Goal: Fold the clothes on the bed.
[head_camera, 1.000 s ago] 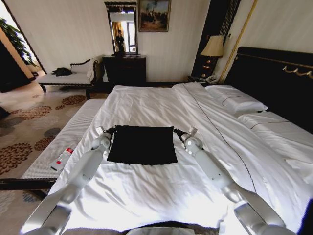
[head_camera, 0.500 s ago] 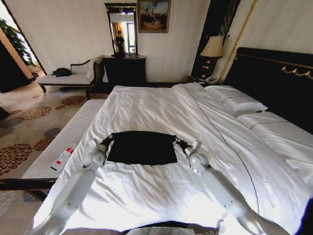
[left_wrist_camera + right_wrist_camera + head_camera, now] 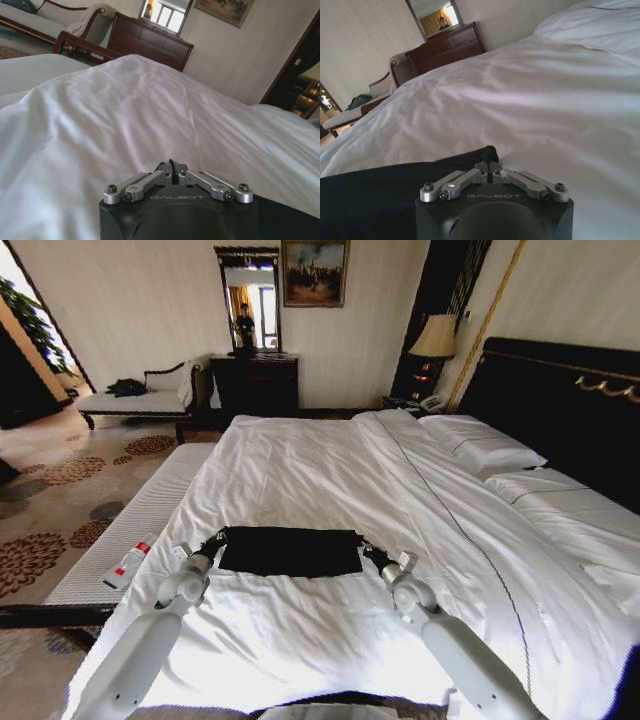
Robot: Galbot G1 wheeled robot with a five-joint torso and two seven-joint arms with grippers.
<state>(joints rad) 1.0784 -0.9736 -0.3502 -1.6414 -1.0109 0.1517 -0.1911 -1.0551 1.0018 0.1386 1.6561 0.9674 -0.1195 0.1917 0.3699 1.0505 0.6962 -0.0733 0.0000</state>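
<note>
The clothes (image 3: 290, 552), a black shirt, lie as a short wide band on the white bed (image 3: 330, 460) near its foot. My left gripper (image 3: 218, 538) is shut on the band's far left corner. On the far right corner my right gripper (image 3: 364, 550) is shut as well. The left wrist view has my left gripper (image 3: 171, 167) pinched closed low over the duvet, with black cloth (image 3: 285, 215) beside it. In the right wrist view my right gripper (image 3: 489, 167) nips the edge of the black cloth (image 3: 380, 195).
A padded bench (image 3: 130, 530) runs along the bed's left side with a red-and-white bottle (image 3: 128, 563) on it. Pillows (image 3: 480, 445) and the dark headboard (image 3: 550, 400) lie at the right. A chaise (image 3: 140, 395), a dresser (image 3: 255, 380) and a lamp (image 3: 436, 337) stand beyond.
Both grippers have drawn back toward me with the shirt's far edge, laying it over the near part. The black patch has gone from nearly square to a short band.
</note>
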